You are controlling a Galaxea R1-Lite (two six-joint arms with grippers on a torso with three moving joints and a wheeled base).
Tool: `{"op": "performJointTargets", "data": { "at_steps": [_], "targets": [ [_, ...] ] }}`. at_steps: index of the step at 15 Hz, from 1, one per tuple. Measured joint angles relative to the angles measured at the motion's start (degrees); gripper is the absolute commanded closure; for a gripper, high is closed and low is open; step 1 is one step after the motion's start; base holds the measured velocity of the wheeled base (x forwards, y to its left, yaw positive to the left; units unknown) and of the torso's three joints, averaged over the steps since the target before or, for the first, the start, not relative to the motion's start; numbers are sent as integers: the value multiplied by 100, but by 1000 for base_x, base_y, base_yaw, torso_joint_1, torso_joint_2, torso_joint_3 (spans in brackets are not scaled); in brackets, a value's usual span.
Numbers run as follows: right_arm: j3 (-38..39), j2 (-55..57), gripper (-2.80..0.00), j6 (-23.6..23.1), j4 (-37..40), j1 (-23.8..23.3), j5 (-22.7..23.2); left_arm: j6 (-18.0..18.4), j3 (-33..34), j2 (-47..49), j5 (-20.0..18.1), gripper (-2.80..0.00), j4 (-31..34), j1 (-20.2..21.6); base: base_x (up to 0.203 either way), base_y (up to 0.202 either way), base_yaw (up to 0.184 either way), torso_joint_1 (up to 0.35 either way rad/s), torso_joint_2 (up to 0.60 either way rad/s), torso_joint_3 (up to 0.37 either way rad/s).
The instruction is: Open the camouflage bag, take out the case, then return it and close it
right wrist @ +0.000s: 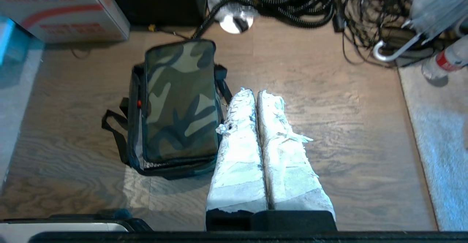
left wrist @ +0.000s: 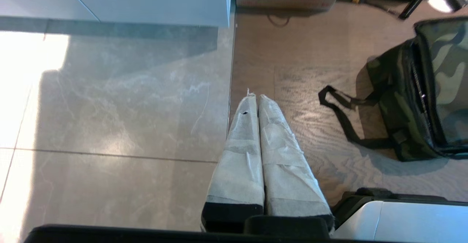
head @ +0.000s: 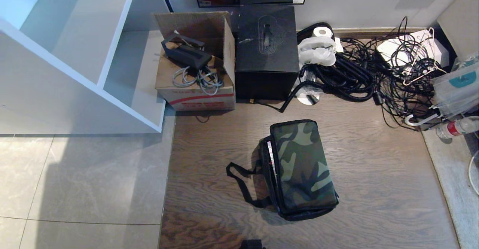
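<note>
The left gripper [left wrist: 257, 97] and right gripper [right wrist: 255, 91], unseen from the head, hang pressed together, empty, flanking the lidded camouflage bag [head: 301, 166] on the wooden floor [head: 374, 174].

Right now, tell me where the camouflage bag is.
In the head view the camouflage bag lies closed on the wooden floor, centre, in front of the black cube box.

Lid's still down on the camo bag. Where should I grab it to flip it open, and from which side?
Judging from the head view, take the lid edge of the camouflage bag along its left long side, where a gap shows between lid and body. Come from above on that side, toward the black strap; the opposite edge probably hinges. Both end effectors hang shut, clear of it.
</note>
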Motion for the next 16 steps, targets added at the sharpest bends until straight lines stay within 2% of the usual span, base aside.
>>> {"op": "performJointTargets", "data": {
  "at_steps": [16],
  "targets": [
    [0, 0, 0, 11, 9, 0, -6, -11, 0, -1, 0, 0, 0, 0, 0, 0, 0, 2, 2, 202]
  ]
}}
